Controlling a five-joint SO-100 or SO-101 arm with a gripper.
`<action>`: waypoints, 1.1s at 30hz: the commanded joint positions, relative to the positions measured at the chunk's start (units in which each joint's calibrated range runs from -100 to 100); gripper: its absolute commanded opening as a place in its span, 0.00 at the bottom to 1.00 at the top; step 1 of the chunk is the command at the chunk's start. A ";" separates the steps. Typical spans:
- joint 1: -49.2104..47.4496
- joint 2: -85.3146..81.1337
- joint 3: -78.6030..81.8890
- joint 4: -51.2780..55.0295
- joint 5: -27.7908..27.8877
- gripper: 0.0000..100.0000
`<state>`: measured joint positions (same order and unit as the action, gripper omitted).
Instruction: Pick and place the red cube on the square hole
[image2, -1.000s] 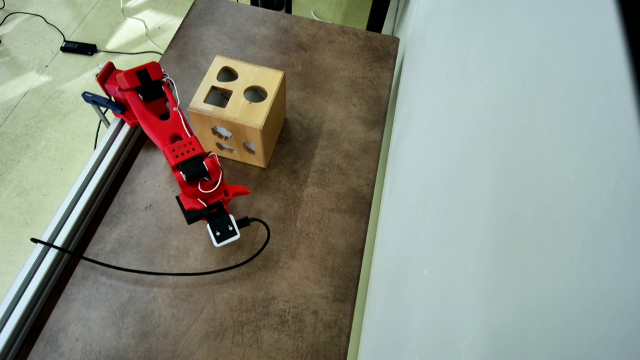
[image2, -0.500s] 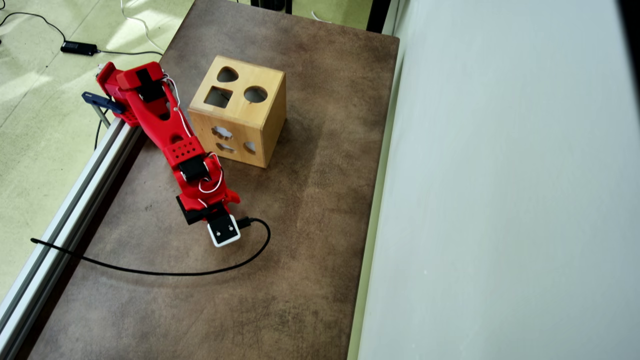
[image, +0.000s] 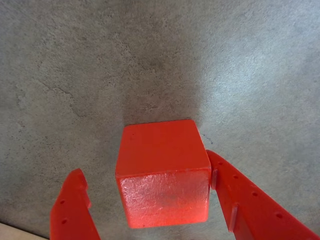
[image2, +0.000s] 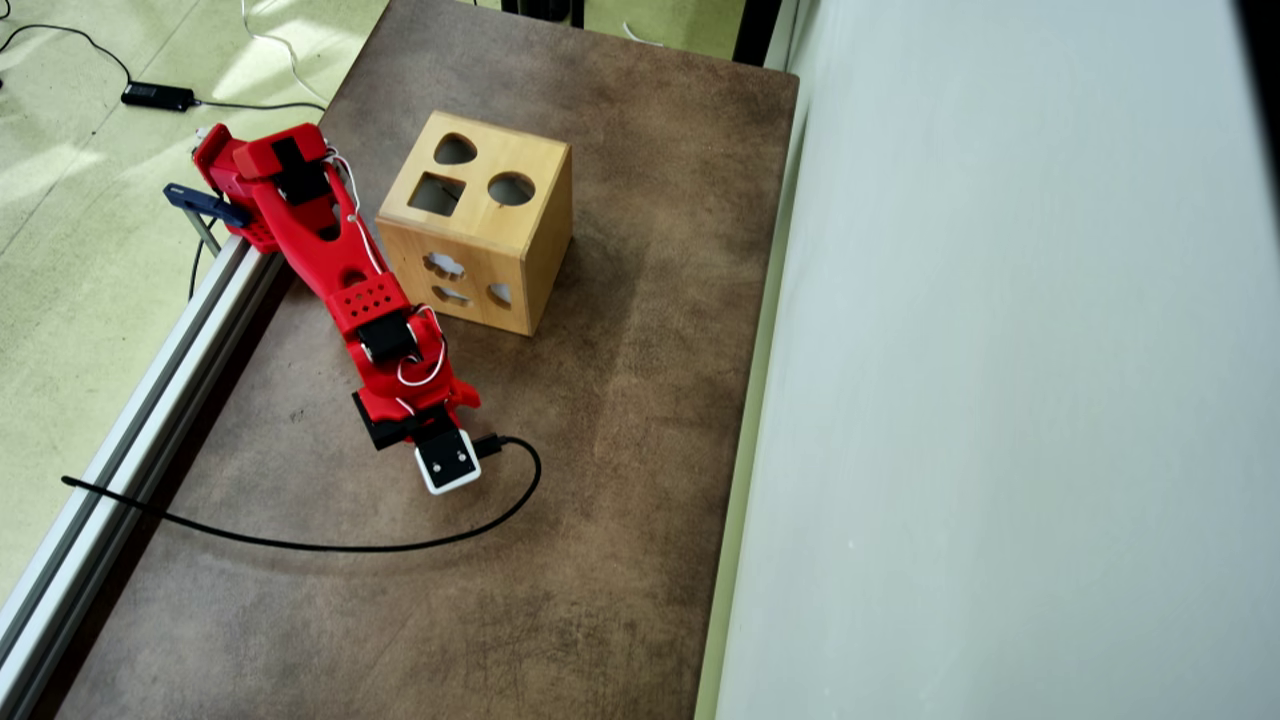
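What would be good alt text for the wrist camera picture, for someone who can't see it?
A small red cube sits on a mottled grey-brown table between the two red fingers of the gripper. The right finger touches the cube's side, while a gap remains between the cube and the left finger.

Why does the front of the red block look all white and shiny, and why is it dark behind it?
In the wrist view, light glares off the near face of the red cube, washing it pale, while its shadow darkens the table behind it. In the overhead view bright patches of sunlight fall on the floor, and the wooden box casts only a soft shadow.
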<state>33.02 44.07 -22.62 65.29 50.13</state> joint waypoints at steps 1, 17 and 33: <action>-0.26 -1.05 -1.89 -0.60 -0.20 0.35; 0.04 -1.82 -2.07 0.29 -0.24 0.29; 0.04 -1.99 -2.07 0.37 -0.29 0.18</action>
<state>33.02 44.07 -22.62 65.38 50.09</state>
